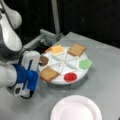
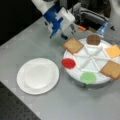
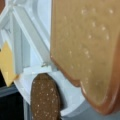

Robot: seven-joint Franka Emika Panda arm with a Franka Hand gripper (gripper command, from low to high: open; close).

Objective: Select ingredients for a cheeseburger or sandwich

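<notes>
— Beside the round white tray (image 2: 75,75), what's the gripper (image 2: 68,31) doing?

— It hovers just off the rim nearest a speckled brown toast slice (image 2: 73,45); whether its fingers are parted, I cannot tell, and it carries nothing I can see.

— And the pieces?

— All flat and matte: a dark round patty (image 2: 93,39), square orange cheese (image 2: 113,51), another toast slice (image 2: 112,69), ragged green lettuce (image 2: 88,77), a red disc (image 2: 68,63), each on the tray's outer rim. A white paper plate (image 2: 38,76) sits bare on the grey table (image 2: 30,42).
</notes>
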